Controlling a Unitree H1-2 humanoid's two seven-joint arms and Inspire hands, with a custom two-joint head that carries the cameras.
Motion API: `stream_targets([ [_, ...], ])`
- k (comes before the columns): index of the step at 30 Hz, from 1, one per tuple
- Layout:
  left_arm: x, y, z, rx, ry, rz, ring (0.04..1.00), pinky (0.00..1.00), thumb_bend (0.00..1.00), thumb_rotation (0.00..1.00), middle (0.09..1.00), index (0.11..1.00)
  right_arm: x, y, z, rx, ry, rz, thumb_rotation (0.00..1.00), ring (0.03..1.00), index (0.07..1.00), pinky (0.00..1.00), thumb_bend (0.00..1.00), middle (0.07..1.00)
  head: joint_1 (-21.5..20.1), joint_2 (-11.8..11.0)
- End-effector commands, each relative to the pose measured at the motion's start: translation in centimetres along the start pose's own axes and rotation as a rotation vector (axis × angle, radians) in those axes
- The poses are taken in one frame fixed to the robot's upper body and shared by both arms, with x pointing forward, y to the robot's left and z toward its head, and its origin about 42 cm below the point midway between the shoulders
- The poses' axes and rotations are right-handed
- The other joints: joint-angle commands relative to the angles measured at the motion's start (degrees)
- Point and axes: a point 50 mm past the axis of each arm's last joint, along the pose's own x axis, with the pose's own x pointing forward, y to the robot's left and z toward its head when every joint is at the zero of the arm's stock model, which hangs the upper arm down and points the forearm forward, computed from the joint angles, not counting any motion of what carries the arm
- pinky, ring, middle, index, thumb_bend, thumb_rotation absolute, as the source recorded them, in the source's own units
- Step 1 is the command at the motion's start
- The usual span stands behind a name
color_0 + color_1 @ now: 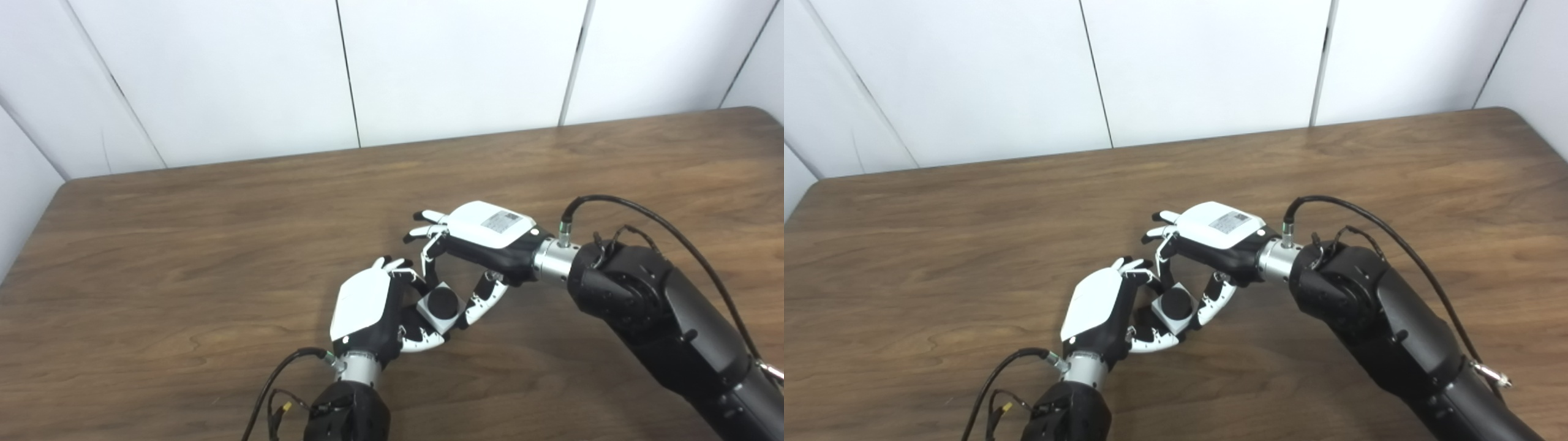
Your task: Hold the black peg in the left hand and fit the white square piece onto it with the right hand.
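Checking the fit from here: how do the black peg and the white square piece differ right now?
The black peg shows a round dark face; the white square piece is pale, with straight edges and corners. The peg sits inside the piece, which rings it. Both lie between the left hand and right hand.

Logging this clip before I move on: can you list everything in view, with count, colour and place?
white square piece: one, white, near the table's front middle, between the two hands, with the peg's round black end showing in its centre
black peg: one, black, seated in the square piece; the rest of it is hidden
table: one, brown wood grain, fills the lower picture
wall panels: several, white, behind the table's far edge
cables: black, one at each wrist
left hand: one, white and black, fingers curled around the piece from its left
right hand: one, white and black, fingers reaching down to the piece from its right
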Motion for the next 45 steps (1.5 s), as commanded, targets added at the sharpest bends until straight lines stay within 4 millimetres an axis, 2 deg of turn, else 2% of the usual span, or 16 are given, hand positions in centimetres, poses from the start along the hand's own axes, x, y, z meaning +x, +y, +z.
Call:
stream_targets([
  [1, 0.1, -1.0, 0.7, -0.019, 0.009, -0.047, 0.963, 0.85, 0.5, 0.07, 0.879, 0.49, 0.0, -1.8, 0.3, -0.026, -0.012, -0.036, 0.23, 0.984, 0.649, 0.87, 0.9, 0.901, -0.1, 0.0],
  [4, 0.1, -1.0, 0.6, -0.027, 0.013, -0.042, 0.955, 0.85, 0.5, 0.07, 0.87, 0.489, -0.1, -1.9, 0.2, -0.018, -0.002, -0.023, 0.3, 0.985, 0.71, 0.89, 0.98, 0.908, -0.1, 0.0],
  [9, 0.1, -1.0, 0.5, -0.021, 0.012, -0.043, 0.949, 0.85, 0.5, 0.08, 0.864, 0.489, -0.3, -2.3, 0.1, -0.006, 0.013, -0.02, 0.37, 0.985, 0.777, 0.91, 1.0, 0.918, -0.1, 0.0],
  [15, 0.2, -1.2, 0.4, -0.021, 0.012, -0.04, 0.946, 0.86, 0.5, 0.08, 0.855, 0.49, -0.4, -2.7, 0.0, 0.003, 0.017, -0.023, 0.4, 0.99, 0.809, 0.91, 1.0, 0.928, 0.0, -0.2],
  [20, 0.4, -1.2, 0.3, -0.001, 0.022, -0.045, 0.942, 0.84, 0.5, 0.09, 0.853, 0.494, -0.6, -3.0, -0.2, 0.021, 0.025, -0.038, 0.39, 0.99, 0.805, 0.91, 1.0, 0.926, 0.3, -0.5],
  [21, 0.5, -1.2, 0.3, 0.002, 0.023, -0.045, 0.942, 0.84, 0.59, 0.28, 0.857, 0.569, -0.6, -3.0, -0.3, 0.023, 0.025, -0.042, 0.38, 0.989, 0.802, 0.91, 1.0, 0.924, 0.4, -0.5],
  [23, 0.5, -1.1, 0.3, 0.003, 0.025, -0.042, 0.94, 0.84, 0.66, 0.42, 0.86, 0.619, -0.6, -3.1, -0.4, 0.021, 0.027, -0.047, 0.38, 0.989, 0.801, 0.91, 1.0, 0.924, 0.5, -0.6],
  [25, 0.5, -1.1, 0.2, 0.008, 0.024, -0.04, 0.936, 0.84, 0.7, 0.5, 0.86, 0.643, -0.7, -3.3, -0.5, 0.021, 0.033, -0.046, 0.37, 0.995, 0.802, 0.92, 1.0, 0.93, 0.5, -0.6],
  [31, 0.6, -0.8, 0.0, 0.03, 0.017, -0.046, 0.927, 0.81, 0.77, 0.58, 0.857, 0.682, -0.7, -3.7, -0.7, 0.024, 0.045, -0.049, 0.35, 1.0, 0.795, 0.93, 1.0, 0.935, 0.6, -0.8],
  [37, 0.6, -0.4, -0.3, 0.041, 0.014, -0.062, 0.921, 0.8, 0.85, 0.62, 0.868, 0.762, -0.7, -3.7, -0.8, 0.031, 0.046, -0.058, 0.35, 1.0, 0.782, 0.93, 1.0, 0.933, 0.7, -0.9],
  [45, 0.2, 0.1, -0.5, 0.099, 0.026, -0.081, 0.905, 0.79, 0.97, 0.69, 0.879, 0.819, -0.7, -3.9, -1.3, 0.048, 0.056, -0.076, 0.34, 0.998, 0.769, 0.91, 1.0, 0.925, 0.7, -1.6],
])
